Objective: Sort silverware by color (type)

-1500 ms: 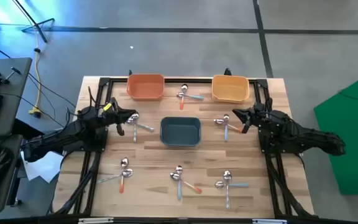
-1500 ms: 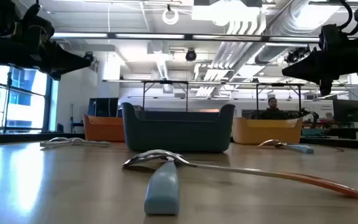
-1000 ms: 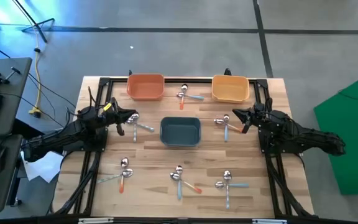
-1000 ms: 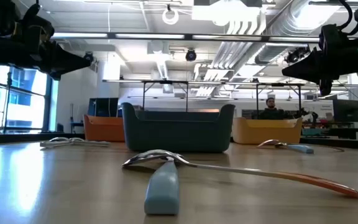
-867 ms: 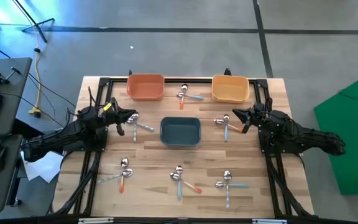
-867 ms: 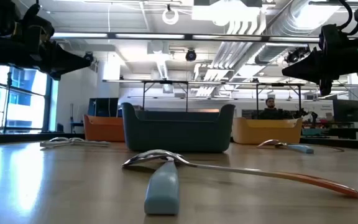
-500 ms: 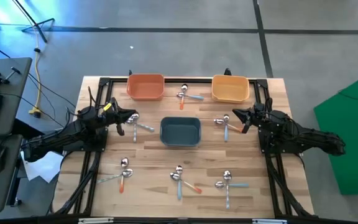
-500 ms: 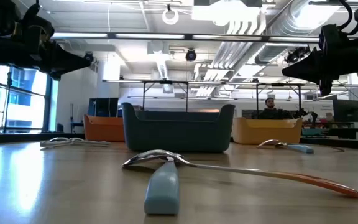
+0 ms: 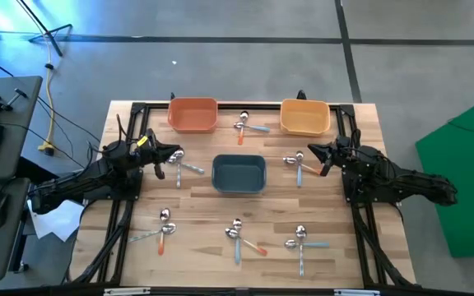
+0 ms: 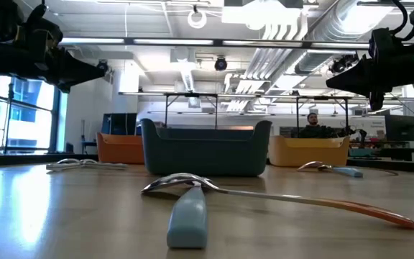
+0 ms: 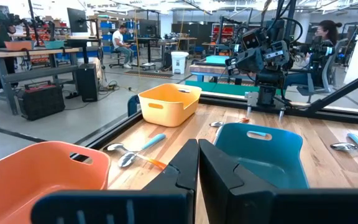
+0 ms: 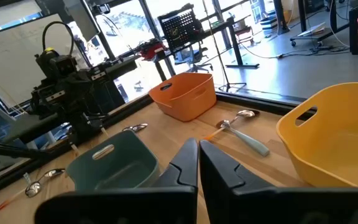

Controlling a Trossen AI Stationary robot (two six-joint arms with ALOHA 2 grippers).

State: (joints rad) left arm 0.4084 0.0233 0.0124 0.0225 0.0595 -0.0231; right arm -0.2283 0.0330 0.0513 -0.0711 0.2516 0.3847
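Spoons lie scattered in six small crossed clusters on a wooden table (image 9: 200, 210) seen from above. Taking the dark blue bin (image 9: 239, 174) at the table's middle as the clock's centre: one cluster (image 9: 248, 127) sits at twelve o'clock, between the orange bin (image 9: 192, 114) and the yellow bin (image 9: 305, 116), with a light blue handle running toward three o'clock. A cluster (image 9: 183, 165) at nine o'clock lies just beside the left gripper (image 9: 174, 156), its handles running toward four and six o'clock. A cluster (image 9: 296, 164) at three o'clock lies just beside the right gripper (image 9: 313, 154), its handles running toward three and six o'clock. Along the near edge, a cluster (image 9: 163, 228) at seven o'clock has an orange handle pointing toward six; a cluster (image 9: 239, 237) at six o'clock has an orange handle slanting toward four; a cluster (image 9: 302, 242) at five o'clock has a blue handle toward three.

Both grippers have their fingers pressed together and hold nothing; each hangs above the table at its own side, facing the blue bin.
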